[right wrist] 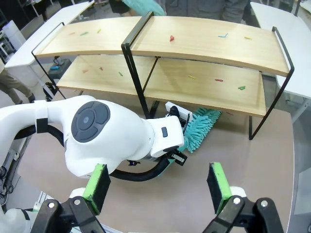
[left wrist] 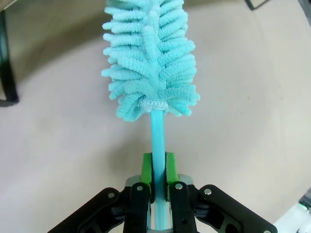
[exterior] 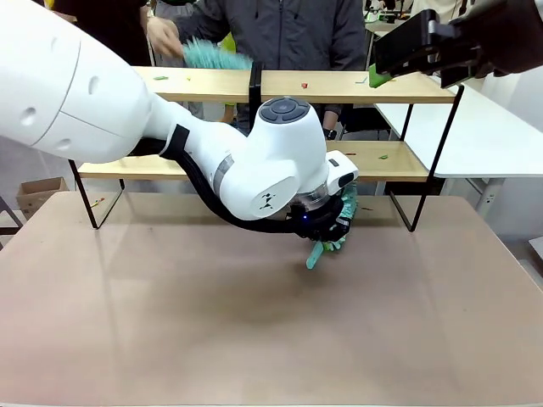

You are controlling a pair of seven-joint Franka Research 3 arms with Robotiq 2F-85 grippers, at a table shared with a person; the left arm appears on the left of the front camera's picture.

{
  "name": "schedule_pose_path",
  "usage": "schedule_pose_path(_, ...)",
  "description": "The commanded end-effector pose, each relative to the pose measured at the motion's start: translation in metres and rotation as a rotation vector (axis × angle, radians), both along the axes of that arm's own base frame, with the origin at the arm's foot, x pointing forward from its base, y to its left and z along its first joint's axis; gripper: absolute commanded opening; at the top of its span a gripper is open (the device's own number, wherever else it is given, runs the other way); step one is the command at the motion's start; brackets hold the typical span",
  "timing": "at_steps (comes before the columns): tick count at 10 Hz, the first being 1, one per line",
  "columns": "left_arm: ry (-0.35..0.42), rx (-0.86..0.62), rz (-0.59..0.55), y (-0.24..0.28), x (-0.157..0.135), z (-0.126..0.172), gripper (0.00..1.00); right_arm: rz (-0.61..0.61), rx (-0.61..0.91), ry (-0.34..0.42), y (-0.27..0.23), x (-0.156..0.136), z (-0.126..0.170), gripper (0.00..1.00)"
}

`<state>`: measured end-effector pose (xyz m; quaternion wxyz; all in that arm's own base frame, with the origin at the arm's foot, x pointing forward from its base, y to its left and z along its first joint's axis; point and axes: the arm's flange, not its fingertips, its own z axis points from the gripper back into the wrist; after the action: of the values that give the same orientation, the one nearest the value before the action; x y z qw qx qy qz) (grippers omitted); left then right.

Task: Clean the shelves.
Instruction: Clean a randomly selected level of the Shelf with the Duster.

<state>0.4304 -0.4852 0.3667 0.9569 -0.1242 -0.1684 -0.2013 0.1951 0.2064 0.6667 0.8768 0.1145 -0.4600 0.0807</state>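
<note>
The shelves (exterior: 356,86) stand at the table's far side, two light-wood boards on a black frame; from above, the shelves (right wrist: 204,43) carry small coloured scraps on both boards. My left gripper (left wrist: 159,170) is shut on the thin handle of a teal fluffy duster (left wrist: 150,58). That left gripper (exterior: 327,225) hangs low over the table in front of the lower board, the duster (exterior: 335,242) pointing toward the shelves. My right gripper (right wrist: 158,187) is open and empty, high above the table. In the front view the right gripper (exterior: 379,69) hovers by the top board's right part.
A person behind the shelves holds a second teal duster (exterior: 212,55) on the top board's left half. Scraps include a red bit (exterior: 304,85) and a green bit (exterior: 382,156). A white table (exterior: 484,127) stands to the right. The brown tabletop (exterior: 170,322) lies in front.
</note>
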Motion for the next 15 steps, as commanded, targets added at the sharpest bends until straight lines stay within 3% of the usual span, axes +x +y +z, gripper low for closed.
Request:
schedule_pose_path(1,0.037,-0.013,-0.066,0.002,0.007,0.004,0.12,-0.009,-0.002,-0.004,-0.001,0.000,0.001,1.00)
schedule_pose_path(5,0.105,-0.050,-0.186,0.003,0.006,0.003,0.12,-0.009,-0.002,-0.004,-0.001,0.000,0.001,1.00)
schedule_pose_path(8,0.175,-0.009,-0.357,0.016,-0.005,0.011,0.12,-0.009,-0.002,-0.004,-0.001,0.000,0.001,1.00)
schedule_pose_path(10,0.241,0.040,-0.497,0.031,-0.022,0.015,0.12,-0.009,-0.002,-0.004,-0.001,0.000,0.001,1.00)
schedule_pose_path(12,0.254,0.098,-0.653,0.050,-0.055,0.021,0.12,-0.009,-0.002,-0.004,-0.001,0.000,0.001,1.00)
schedule_pose_path(14,0.254,0.022,-0.813,0.060,-0.087,0.028,0.12,-0.009,-0.002,-0.004,-0.001,0.000,0.001,1.00)
schedule_pose_path(15,0.217,-0.021,-0.835,0.060,-0.097,0.033,0.12,-0.009,-0.002,-0.004,-0.001,0.000,0.001,1.00)
